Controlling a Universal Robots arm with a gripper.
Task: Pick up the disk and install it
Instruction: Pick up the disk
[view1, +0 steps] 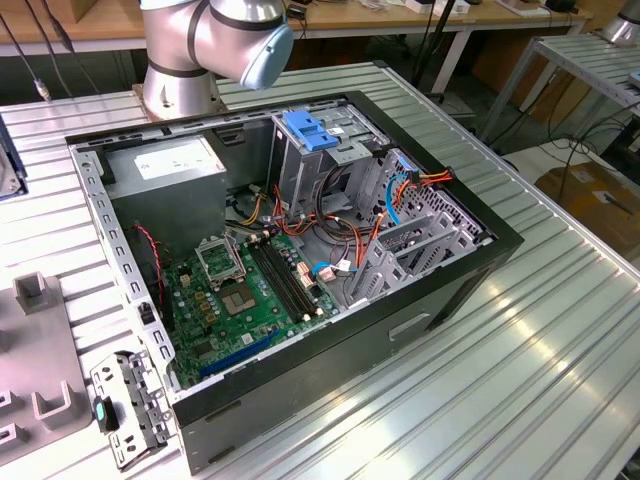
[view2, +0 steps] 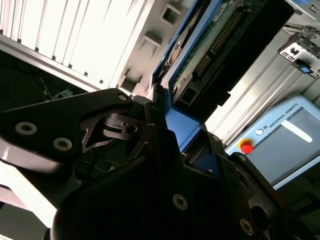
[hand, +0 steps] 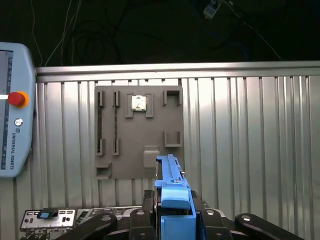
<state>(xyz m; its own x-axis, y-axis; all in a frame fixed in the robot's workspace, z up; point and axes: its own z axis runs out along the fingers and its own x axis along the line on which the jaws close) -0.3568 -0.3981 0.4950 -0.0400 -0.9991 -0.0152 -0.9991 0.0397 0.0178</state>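
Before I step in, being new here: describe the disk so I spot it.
Over the ribbed aluminium table and its grey fixture plate hangs the arm's black hand. Clamped in it stands the flat dark metal disk; unlike the grey parts nearby, it wears blue plastic rails.

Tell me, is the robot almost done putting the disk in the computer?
About halfway. Done: the disk is picked up, held above the grey holder plate. In hand: the gripper is shut on its blue carrier. Left: the disk is not yet inside the open computer case.
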